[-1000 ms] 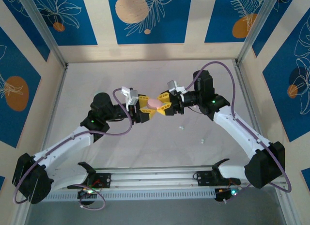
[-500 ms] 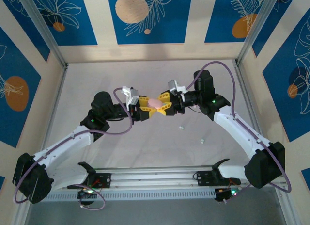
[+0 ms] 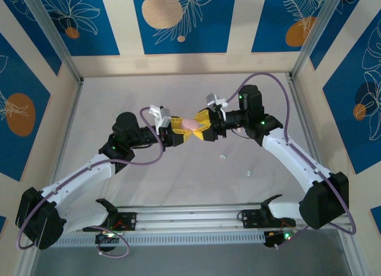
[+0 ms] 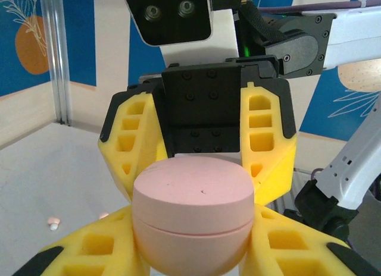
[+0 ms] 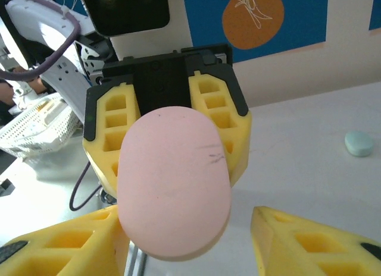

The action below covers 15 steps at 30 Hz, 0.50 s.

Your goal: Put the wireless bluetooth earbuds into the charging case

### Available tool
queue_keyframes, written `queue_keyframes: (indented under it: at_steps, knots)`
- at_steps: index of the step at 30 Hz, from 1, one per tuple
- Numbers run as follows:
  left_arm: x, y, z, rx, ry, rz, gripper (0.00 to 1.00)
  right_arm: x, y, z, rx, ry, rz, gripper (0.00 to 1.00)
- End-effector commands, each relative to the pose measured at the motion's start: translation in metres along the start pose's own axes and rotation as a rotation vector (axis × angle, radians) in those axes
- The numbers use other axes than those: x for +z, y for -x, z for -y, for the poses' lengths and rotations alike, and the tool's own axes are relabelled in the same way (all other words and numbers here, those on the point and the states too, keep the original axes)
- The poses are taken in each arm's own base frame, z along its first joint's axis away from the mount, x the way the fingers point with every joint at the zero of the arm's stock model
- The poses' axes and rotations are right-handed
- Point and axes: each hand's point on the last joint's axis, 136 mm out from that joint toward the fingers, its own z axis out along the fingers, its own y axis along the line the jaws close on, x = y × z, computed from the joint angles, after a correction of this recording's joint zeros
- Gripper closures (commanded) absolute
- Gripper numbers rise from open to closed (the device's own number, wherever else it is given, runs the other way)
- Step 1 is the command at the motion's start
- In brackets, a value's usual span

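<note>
The pink charging case hangs in the air over the middle of the table, between the two arms. The left end effector pinches it. In the left wrist view its yellow fingers press against both lower flanks of the case, with the seam between lid and base facing the camera.

The right end effector faces it head-on with its jaws spread. In the right wrist view one finger stands clear of the case with table showing in the gap. The other finger sits close against the case's far side, and I cannot tell whether it touches.

A second ago the right jaws were narrower around the case and have since widened, while the left jaws have drawn in. The case and both fingertip pairs have stayed in about the same place, and the right wrist has tipped upward.

Two tiny pale earbuds lie loose on the table nearer the right arm, apart from each other and in the same spots as before. A pale blue charging case also lies on the table in the right wrist view.
</note>
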Motion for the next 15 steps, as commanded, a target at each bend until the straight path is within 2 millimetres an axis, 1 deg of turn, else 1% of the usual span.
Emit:
queue_keyframes:
  at_steps: [1,3,6,12,15]
  knots:
    - [0.000,0.011,0.022,0.055,-0.091,0.014,0.71,-0.009,0.012,0.012,0.074,-0.042,0.015,0.44]
    - [0.000,0.011,0.022,0.055,-0.086,0.015,0.71,-0.008,0.014,0.010,0.080,-0.032,0.017,0.43]
    - [0.000,0.012,0.022,0.057,-0.084,0.018,0.71,-0.009,0.015,0.014,0.097,-0.050,0.019,0.42]
    - [0.000,0.013,0.022,0.057,-0.083,0.031,0.71,-0.012,0.020,0.037,0.196,-0.170,0.018,0.39]
    - [0.000,0.013,0.021,0.053,-0.072,0.042,0.71,-0.014,0.025,0.043,0.239,-0.199,0.019,0.38]
